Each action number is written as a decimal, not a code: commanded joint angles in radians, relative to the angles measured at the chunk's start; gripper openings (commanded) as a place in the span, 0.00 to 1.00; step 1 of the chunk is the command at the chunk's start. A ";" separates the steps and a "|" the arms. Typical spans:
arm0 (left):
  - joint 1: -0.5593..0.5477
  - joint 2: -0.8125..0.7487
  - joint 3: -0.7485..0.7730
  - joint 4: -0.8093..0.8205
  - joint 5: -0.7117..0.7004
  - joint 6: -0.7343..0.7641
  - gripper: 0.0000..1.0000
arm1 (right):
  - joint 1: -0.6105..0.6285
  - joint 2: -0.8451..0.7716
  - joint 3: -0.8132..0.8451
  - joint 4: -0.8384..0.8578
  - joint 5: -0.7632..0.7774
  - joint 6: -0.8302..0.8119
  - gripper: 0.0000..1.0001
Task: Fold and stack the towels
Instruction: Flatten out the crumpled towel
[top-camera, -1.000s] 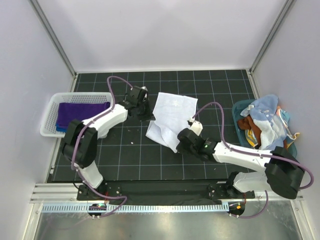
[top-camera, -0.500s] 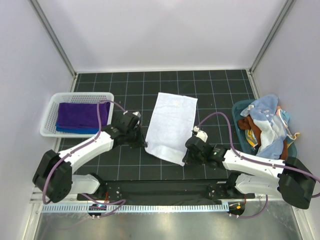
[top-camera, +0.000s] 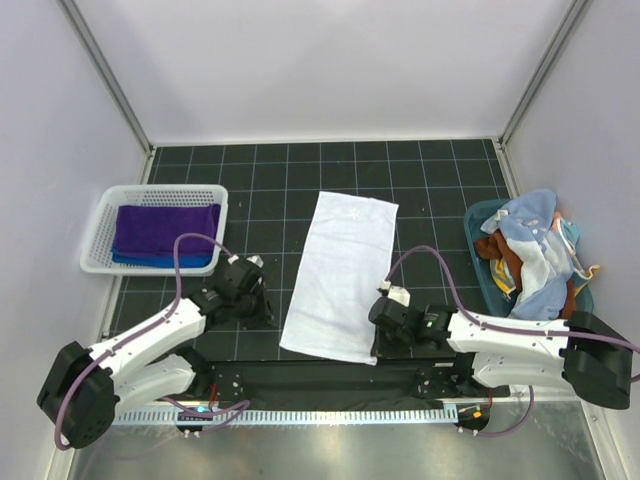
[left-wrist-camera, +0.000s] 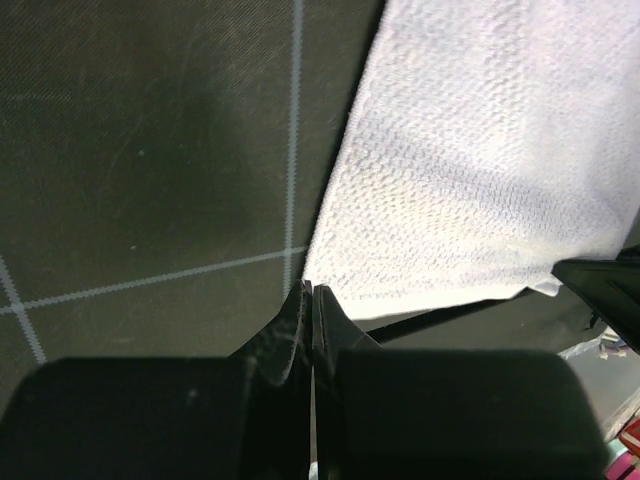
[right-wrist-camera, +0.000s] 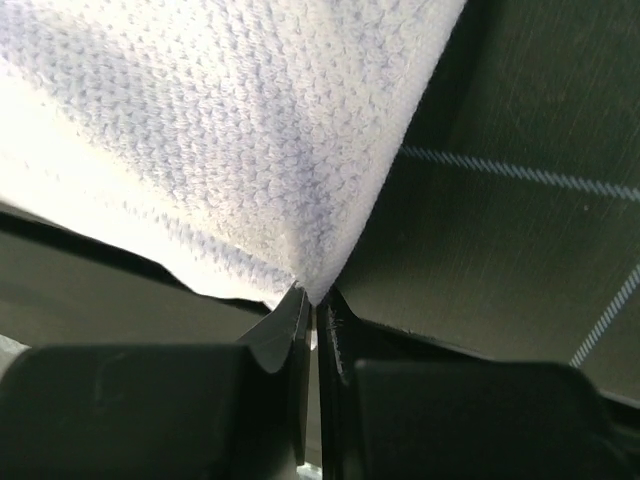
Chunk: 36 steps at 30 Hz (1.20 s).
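The white towel (top-camera: 342, 270) lies spread flat and lengthwise in the middle of the black grid mat, with its near edge at the table's front. My left gripper (top-camera: 275, 322) (left-wrist-camera: 309, 290) is shut at the towel's (left-wrist-camera: 480, 150) near left corner, which ends right at the fingertips. The near right corner of the towel (right-wrist-camera: 220, 120) is pinched in my shut right gripper (top-camera: 377, 352) (right-wrist-camera: 316, 295). A folded purple towel (top-camera: 165, 228) rests on a blue towel (top-camera: 150, 259) inside the white basket (top-camera: 100, 235) at the left.
A teal bin (top-camera: 478, 215) at the right edge holds a heap of mixed cloths (top-camera: 535, 250). White walls enclose the mat on three sides. The metal rail with the arm bases (top-camera: 330, 385) runs just in front of the towel's near edge.
Both grippers have moved toward the near edge of the table. The white towel has come along with them and gone from a crumpled fold to lying stretched out flat.
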 joint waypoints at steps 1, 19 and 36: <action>-0.009 -0.031 -0.030 -0.020 0.008 -0.030 0.00 | 0.029 -0.024 -0.008 -0.072 -0.008 0.033 0.04; 0.011 0.281 0.432 0.081 -0.108 0.164 0.34 | -0.095 -0.072 0.275 -0.194 0.308 -0.137 0.54; 0.195 1.228 1.381 0.036 -0.056 0.637 0.63 | -0.844 0.734 0.819 0.219 0.140 -0.438 0.50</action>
